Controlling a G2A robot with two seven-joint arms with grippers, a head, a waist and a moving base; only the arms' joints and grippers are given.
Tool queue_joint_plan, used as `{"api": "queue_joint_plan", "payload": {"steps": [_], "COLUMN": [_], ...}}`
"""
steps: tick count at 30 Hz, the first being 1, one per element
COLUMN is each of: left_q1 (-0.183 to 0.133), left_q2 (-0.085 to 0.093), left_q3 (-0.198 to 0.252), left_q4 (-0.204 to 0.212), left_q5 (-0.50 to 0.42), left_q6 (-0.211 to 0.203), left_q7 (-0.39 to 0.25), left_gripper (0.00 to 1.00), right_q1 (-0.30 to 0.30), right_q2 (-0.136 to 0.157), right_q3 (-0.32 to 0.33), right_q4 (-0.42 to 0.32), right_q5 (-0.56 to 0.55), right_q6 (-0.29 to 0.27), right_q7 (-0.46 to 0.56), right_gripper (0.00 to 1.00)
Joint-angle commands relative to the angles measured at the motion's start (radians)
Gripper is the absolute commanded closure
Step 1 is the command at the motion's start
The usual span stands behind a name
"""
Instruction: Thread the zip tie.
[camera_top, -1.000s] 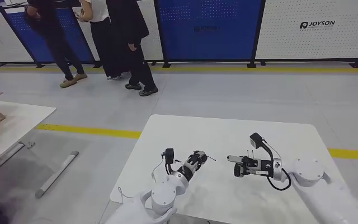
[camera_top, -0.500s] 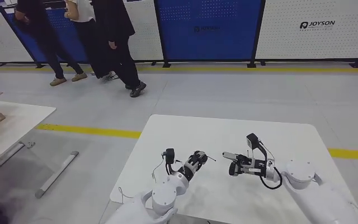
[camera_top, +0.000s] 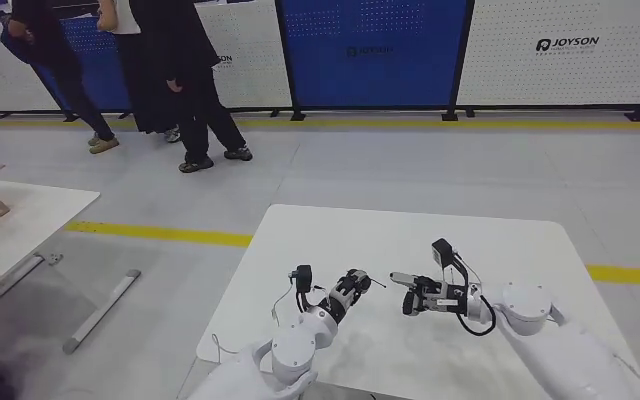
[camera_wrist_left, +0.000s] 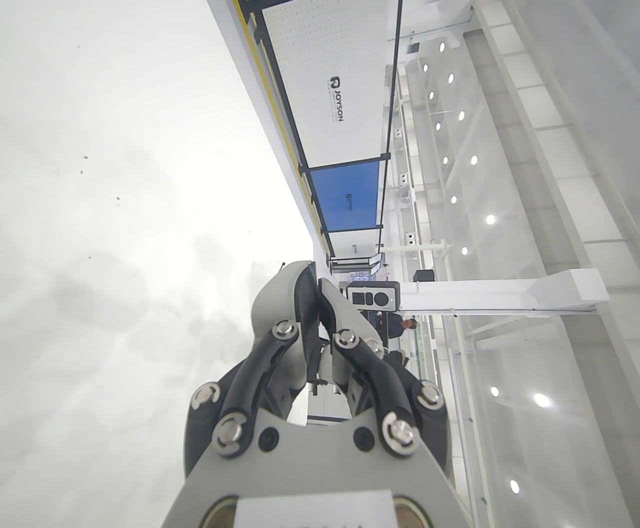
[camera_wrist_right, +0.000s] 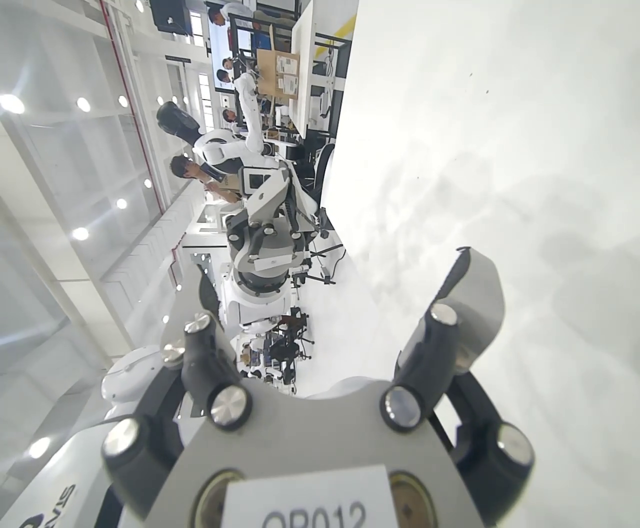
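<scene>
A thin black zip tie sticks out of my left gripper, which is shut on it high over the white table. In the left wrist view the left gripper has its pads pressed together, and a small black tip shows at their end. My right gripper stands open a short way to the right of the zip tie's free end, facing it. From the right wrist, the right gripper is spread wide with nothing between its fingers. The left gripper is farther off in that view.
The table's near edge lies just below the left arm. Bare tabletop stretches behind both grippers. Another white table stands to the far left, across the floor.
My right arm has moved left across the table, bringing its open gripper closer to the zip tie's free end. The left arm has kept still.
</scene>
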Motion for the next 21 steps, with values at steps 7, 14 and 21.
{"api": "queue_joint_plan", "payload": {"steps": [7,14,21], "left_q1": [0.000,0.000,0.000], "left_q2": [0.000,0.000,0.000], "left_q3": [0.000,0.000,0.000], "left_q4": [0.000,0.000,0.000], "left_q5": [0.000,0.000,0.000], "left_q6": [0.000,0.000,0.000], "left_q7": [0.000,0.000,0.000], "left_gripper": [1.00,1.00,1.00], "right_q1": [0.037,0.037,0.009], "right_q2": [-0.039,-0.039,-0.041], "right_q3": [-0.052,-0.052,-0.003], "right_q4": [0.042,0.042,0.058], "right_q5": [-0.009,-0.009,0.074], "right_q6": [0.011,0.011,-0.035], "right_q7": [-0.029,-0.029,-0.015], "right_gripper": [0.00,0.00,0.54]}}
